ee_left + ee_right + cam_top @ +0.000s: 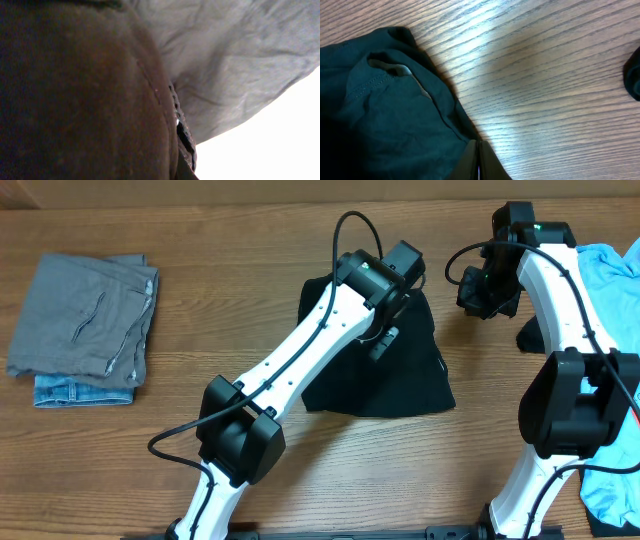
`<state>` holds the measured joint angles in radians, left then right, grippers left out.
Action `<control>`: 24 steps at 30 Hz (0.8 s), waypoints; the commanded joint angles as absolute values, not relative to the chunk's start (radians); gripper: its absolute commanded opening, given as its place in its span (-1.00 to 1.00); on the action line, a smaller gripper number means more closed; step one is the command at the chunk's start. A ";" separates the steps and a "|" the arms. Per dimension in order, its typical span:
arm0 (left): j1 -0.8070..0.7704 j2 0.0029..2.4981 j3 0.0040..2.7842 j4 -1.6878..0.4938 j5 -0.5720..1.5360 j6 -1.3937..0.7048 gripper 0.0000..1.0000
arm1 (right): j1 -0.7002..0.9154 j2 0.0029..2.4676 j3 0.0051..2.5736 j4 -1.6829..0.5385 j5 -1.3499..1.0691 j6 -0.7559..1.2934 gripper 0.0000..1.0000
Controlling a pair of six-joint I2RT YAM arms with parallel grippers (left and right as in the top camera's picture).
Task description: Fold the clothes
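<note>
A black garment [400, 380] lies in the middle of the table, drawn up to a peak at its far end. My left gripper [385, 340] is down in that raised part, shut on the cloth. In the left wrist view fabric [225, 60] fills the frame and hides the fingers. My right gripper [478, 298] is off the garment's far right corner. In the right wrist view it [479, 145] is shut, its tips just at the edge of the dark fabric [385, 115], with no cloth showing between them.
A folded grey piece [85, 315] lies on a denim piece [80, 390] at the far left. A light blue T-shirt [610, 265] lies along the right edge. A small dark piece [530, 335] [634, 75] sits by the right arm.
</note>
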<state>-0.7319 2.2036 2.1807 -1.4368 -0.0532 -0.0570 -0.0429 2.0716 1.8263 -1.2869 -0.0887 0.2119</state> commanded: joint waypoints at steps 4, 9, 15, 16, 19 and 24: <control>-0.747 2.205 2.179 -1.353 0.047 -0.037 -0.92 | -0.041 2.076 1.819 -1.288 -0.084 0.208 -0.92; -0.748 2.205 2.179 -1.272 0.107 -0.038 -0.90 | -0.041 2.076 1.818 -1.296 -0.121 0.208 -0.92; -0.748 2.205 2.179 -1.291 0.109 -0.040 -0.88 | -0.041 2.078 1.708 -1.211 -0.136 0.209 -0.92; -0.748 2.205 2.179 -1.298 0.107 -0.039 -0.88 | -0.041 2.078 1.684 -1.188 -0.136 0.208 -0.92; -0.748 2.205 2.179 -1.317 0.094 -0.035 -0.91 | -0.041 2.078 1.608 -1.102 -0.136 0.208 -0.92; -0.746 2.205 2.179 -1.360 0.049 -0.021 -0.92 | -0.035 2.078 1.533 -1.040 -0.162 0.208 -0.92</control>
<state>-0.7399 2.2040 2.1803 -1.3396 0.0750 -0.0479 -0.0429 2.0750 1.5745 -1.0679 -0.1310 0.2089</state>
